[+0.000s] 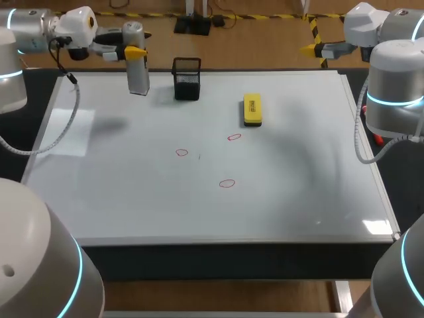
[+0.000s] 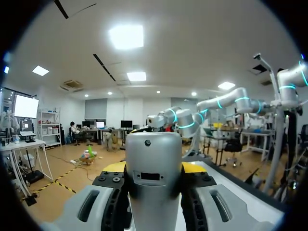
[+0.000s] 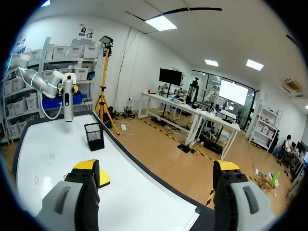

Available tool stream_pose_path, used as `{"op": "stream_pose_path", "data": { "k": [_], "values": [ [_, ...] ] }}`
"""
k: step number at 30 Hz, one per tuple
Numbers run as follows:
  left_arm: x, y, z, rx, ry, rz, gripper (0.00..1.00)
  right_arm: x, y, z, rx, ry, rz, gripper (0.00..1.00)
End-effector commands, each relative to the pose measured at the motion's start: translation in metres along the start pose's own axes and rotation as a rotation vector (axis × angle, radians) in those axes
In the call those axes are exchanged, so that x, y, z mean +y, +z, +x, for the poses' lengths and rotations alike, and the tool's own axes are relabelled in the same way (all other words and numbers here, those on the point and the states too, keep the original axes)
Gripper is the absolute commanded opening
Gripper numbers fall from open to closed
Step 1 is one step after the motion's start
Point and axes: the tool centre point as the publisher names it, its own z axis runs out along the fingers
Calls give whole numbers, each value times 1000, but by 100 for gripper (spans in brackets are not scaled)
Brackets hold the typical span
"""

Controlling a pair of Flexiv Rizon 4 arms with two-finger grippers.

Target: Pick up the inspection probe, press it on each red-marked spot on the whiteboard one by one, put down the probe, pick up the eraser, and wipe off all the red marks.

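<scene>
White tabletop [image 1: 132, 199] spread under both arms. At far-left corner, left end effector [image 1: 136, 52] reaching in sideways, clamped on upright grey probe [image 1: 138, 76]; cannot tell whether its tip touches the surface. From left wrist view, only the probe's rounded top [image 2: 153, 163], squeezed between yellow fingertips [image 2: 114, 167]. Further along far edge, black mesh cup [image 1: 187, 78], then yellow eraser [image 1: 252, 109] lying flat. Three red marks [image 1: 226, 183] near the middle, well apart. Past far-right corner, right end effector [image 1: 310, 48] held level, pointing inward. From right wrist view, fingers [image 3: 85, 168] spread wide, nothing between; eraser, cup and held probe ahead.
</scene>
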Motion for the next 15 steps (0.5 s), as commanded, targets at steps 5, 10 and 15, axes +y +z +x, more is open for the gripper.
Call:
{"op": "stream_pose_path", "data": {
  "k": [5, 10, 15],
  "values": [
    [-1, 0, 0, -1, 0, -2, 0, 0, 0, 0, 0, 0, 0, 100],
    [-1, 0, 0, -1, 0, -2, 0, 0, 0, 0, 0, 0, 0, 100],
    [-1, 0, 0, -1, 0, -2, 0, -3, 4, 1, 66, -62, 49, 100]
  ]
}}
